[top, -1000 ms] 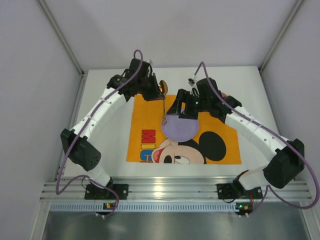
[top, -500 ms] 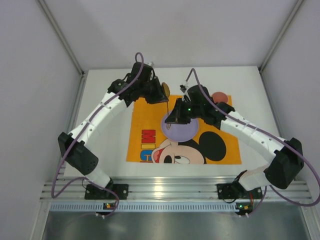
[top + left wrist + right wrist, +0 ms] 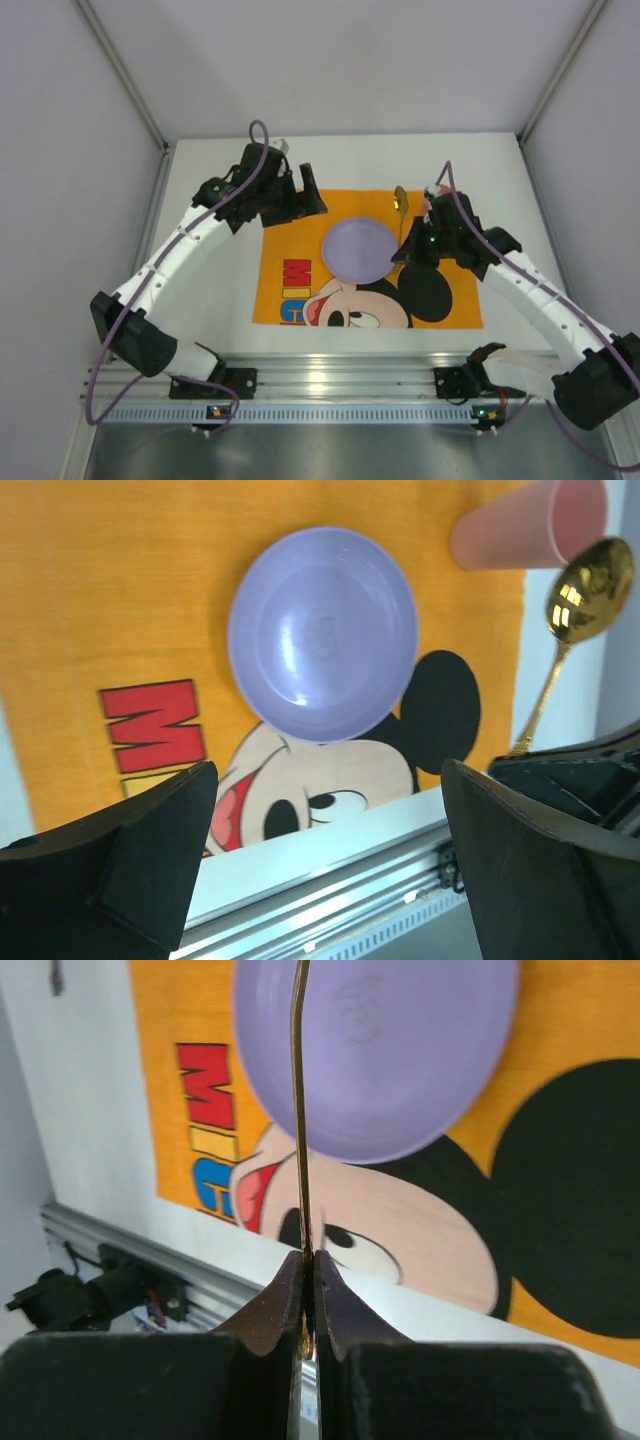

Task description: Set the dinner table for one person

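Your plate (image 3: 358, 250) sits mid-way on the orange placemat (image 3: 290, 240), which lies on the dinner table (image 3: 500, 170) — count that step done. A pink cup (image 3: 520, 525) sits beyond the plate's far right side. The right gripper (image 3: 308, 1278) is clamped on the handle of the gold spoon (image 3: 401, 205), just right of the plate — not yet laid down. The left gripper (image 3: 305, 192), left of the plate, is spread wide and carries nothing. I judge the spoon's placing remains; no fork or knife shows.
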Available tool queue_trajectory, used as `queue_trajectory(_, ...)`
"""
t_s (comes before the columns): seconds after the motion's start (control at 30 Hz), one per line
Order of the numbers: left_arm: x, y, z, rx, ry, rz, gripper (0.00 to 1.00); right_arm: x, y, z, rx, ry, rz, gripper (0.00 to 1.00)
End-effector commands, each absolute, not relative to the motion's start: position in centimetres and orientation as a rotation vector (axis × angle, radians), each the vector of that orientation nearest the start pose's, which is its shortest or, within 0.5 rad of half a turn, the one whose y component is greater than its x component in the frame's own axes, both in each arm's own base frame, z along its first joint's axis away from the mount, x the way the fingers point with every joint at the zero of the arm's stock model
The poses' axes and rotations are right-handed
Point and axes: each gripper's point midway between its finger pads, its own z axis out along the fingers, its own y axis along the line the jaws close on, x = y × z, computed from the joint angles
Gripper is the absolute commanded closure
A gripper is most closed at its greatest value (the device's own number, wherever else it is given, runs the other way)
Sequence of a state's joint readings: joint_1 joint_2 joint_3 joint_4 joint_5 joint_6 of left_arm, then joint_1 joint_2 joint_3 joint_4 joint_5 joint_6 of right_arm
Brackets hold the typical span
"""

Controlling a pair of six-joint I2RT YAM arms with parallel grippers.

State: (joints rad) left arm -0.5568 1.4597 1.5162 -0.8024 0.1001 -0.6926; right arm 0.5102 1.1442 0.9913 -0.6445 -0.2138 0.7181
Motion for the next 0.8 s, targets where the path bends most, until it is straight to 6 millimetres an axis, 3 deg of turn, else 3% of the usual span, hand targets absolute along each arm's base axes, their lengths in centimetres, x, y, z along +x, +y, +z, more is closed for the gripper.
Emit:
queue_trajectory(0.0,31.5,-19.5,25.9,-0.110,2.387,-0.535,0.01,21.5,16.5,15.6,0.146,2.587,0.644,1.00)
queue_trajectory(0.13,33.3,-15.3,23.8,-0.190,2.412,-0.441,0.01,20.3,13.8,11.9,0.231,2.700,0.555,1.00)
queue_trajectory(0.3,35.0,-13.0,22.5,-0.254,2.422,-0.435,0.02,20.1,13.4,8.6,0.212,2.801,0.489,1.00)
queue_trajectory(0.57,36.4,-12.6,20.4,-0.262,2.451,-0.414,0.03,22.7,13.2,7.1,0.163,2.838,0.392,1.00)
queue_trajectory(0.77,37.8,-10.8,18.3,-0.279,2.478,-0.319,0.01,25.4,13.2,6.8,0.167,2.787,0.367,1.00)
